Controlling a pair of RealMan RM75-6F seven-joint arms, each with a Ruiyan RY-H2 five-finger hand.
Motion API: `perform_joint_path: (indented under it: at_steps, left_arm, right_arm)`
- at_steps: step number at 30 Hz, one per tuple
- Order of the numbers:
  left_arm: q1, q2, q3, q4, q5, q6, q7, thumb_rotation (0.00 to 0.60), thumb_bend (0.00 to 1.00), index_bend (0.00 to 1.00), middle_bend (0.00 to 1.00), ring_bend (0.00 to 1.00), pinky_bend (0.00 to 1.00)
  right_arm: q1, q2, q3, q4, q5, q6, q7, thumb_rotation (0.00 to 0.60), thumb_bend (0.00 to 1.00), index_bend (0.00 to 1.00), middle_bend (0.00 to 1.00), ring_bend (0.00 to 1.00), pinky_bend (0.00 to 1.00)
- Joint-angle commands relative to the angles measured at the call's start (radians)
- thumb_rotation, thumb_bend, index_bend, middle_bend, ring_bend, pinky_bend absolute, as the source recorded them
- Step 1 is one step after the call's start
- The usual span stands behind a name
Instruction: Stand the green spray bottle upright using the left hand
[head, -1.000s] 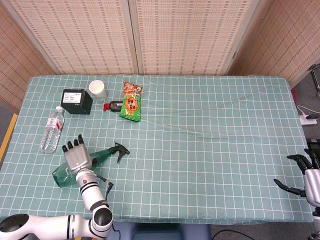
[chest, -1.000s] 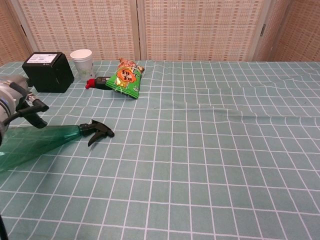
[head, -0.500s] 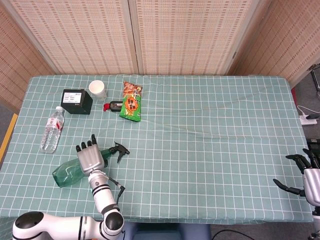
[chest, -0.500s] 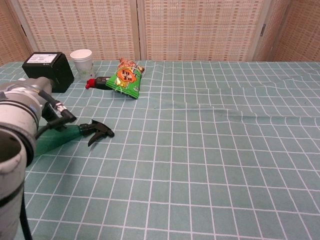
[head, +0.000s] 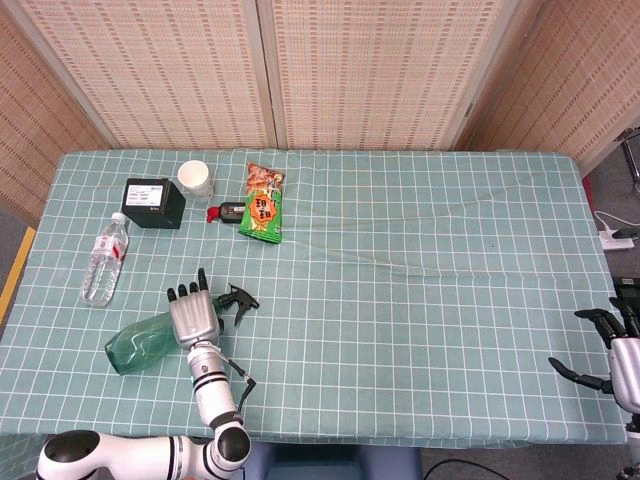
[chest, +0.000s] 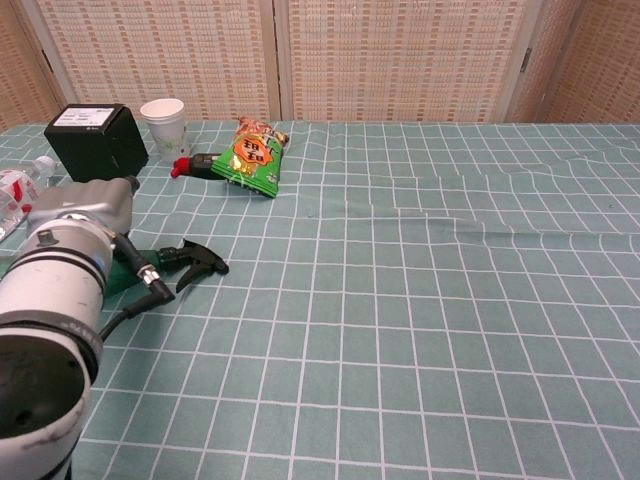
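The green spray bottle (head: 145, 342) lies on its side on the checked tablecloth at the front left, its black trigger head (head: 238, 301) pointing right. In the chest view only the trigger head (chest: 198, 262) and a bit of the green neck show. My left hand (head: 194, 312) hovers over the bottle's neck with fingers straight and apart, holding nothing; in the chest view the wrist (chest: 78, 220) hides most of the bottle. My right hand (head: 612, 343) hangs open off the table's front right corner.
A water bottle (head: 104, 262) lies at the left edge. A black box (head: 153, 203), a white cup (head: 195, 179), a green snack bag (head: 263, 206) and a small dark bottle with a red cap (head: 228, 211) are along the back left.
My left hand has moved right along the lying bottle, from over its body towards the neck and trigger. The bottle and the right hand have stayed put.
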Motion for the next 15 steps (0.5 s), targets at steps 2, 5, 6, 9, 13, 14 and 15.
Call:
perform_joint_path:
  at_steps: [2,5,6,9,13,14,15]
  left_arm:
    - [-0.016,-0.022,-0.044,0.051,-0.022,-0.03,0.016,0.6,0.23,0.05,0.25,0.18,0.15]
    - [-0.016,-0.032,-0.062,0.076,-0.034,-0.045,0.016,0.6,0.23,0.05,0.25,0.18,0.15]
    - [-0.014,-0.033,-0.064,0.082,-0.036,-0.049,0.016,0.6,0.23,0.05,0.25,0.18,0.15]
    - [-0.006,-0.037,-0.068,0.099,-0.043,-0.06,0.011,0.6,0.23,0.05,0.25,0.18,0.15]
    - [0.007,-0.035,-0.071,0.115,-0.047,-0.071,0.006,0.6,0.23,0.05,0.26,0.18,0.15]
    - [0.01,-0.034,-0.071,0.116,-0.046,-0.072,0.005,0.6,0.23,0.05,0.26,0.18,0.15]
    - [0.013,-0.032,-0.072,0.117,-0.047,-0.074,0.004,0.6,0.23,0.05,0.26,0.18,0.15]
  right_arm:
    - [-0.001,-0.003,0.002,0.0,0.002,0.002,-0.003,0.6,0.0,0.31,0.32,0.12,0.11]
    - [-0.001,-0.006,0.003,0.004,0.002,0.005,-0.004,0.6,0.0,0.31,0.32,0.12,0.11]
    - [-0.001,-0.006,0.003,0.004,0.003,0.005,-0.004,0.6,0.0,0.31,0.32,0.12,0.11]
    - [-0.002,-0.008,0.005,0.004,0.004,0.007,0.001,0.6,0.0,0.31,0.32,0.13,0.09]
    - [-0.003,-0.009,0.005,0.008,0.003,0.009,0.006,0.6,0.0,0.31,0.33,0.13,0.07]
    - [-0.003,-0.009,0.005,0.009,0.002,0.009,0.007,0.6,0.0,0.31,0.33,0.13,0.07]
    - [-0.003,-0.009,0.005,0.01,0.002,0.01,0.008,0.6,0.0,0.31,0.33,0.13,0.07]
